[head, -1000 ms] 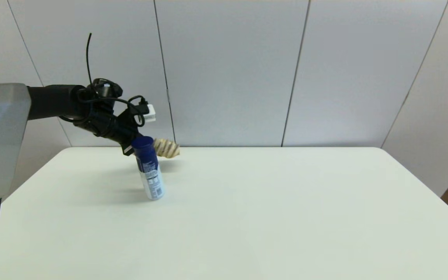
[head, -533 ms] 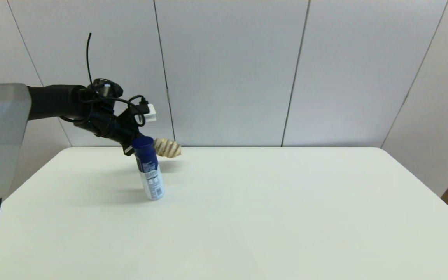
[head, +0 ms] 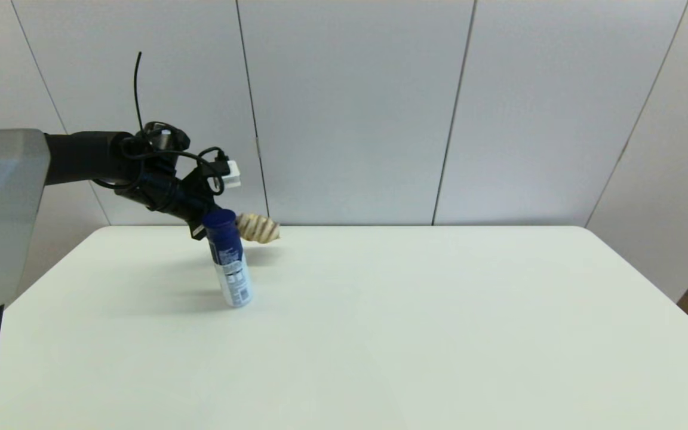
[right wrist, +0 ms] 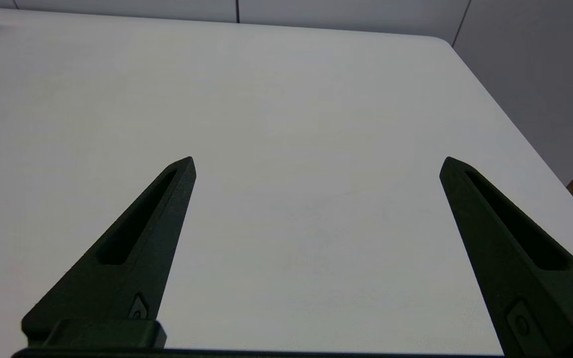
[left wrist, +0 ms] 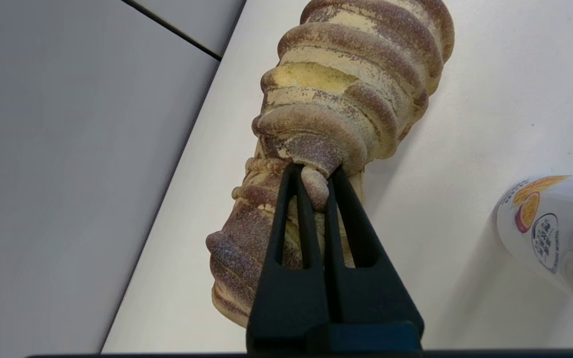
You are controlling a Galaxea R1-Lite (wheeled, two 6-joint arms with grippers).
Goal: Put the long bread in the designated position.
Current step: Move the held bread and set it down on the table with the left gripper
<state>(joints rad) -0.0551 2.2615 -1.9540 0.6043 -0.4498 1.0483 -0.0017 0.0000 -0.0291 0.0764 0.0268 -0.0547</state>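
Long bread (head: 257,227) first, since that's the whole job: our left gripper (left wrist: 315,181) has it pinched by a small nub near its middle, fingers squeezed almost together on that bit. From the fingertips the loaf runs both ahead and back, long axis roughly in line with the fingers. In the head view it hangs just above the far left part of the table, around 11 o'clock from the table's middle, pointing toward 3 o'clock, with a faint shadow under it, so we'd say it's off the surface, not resting. The left arm is clearly the one that counts; the other is nowhere near.

Biggest to smallest otherwise: grey panelled walls (head: 350,107) behind and to the right, then the white table (head: 415,334), plain, and we can't spot any mark for the designated position. Next the drink bottle (head: 229,258), blue cap, white body, standing a bit tilted just in front of the wrist and the bread; its body also shows beside the loaf in the left wrist view. We'd guess that's the thing to watch, since a low sweep toward us could clip it, and a grip on such a small nub looks easy to lose.

Our right gripper (right wrist: 316,166) hovers over bare table, fingers spread wide, gripping nothing.
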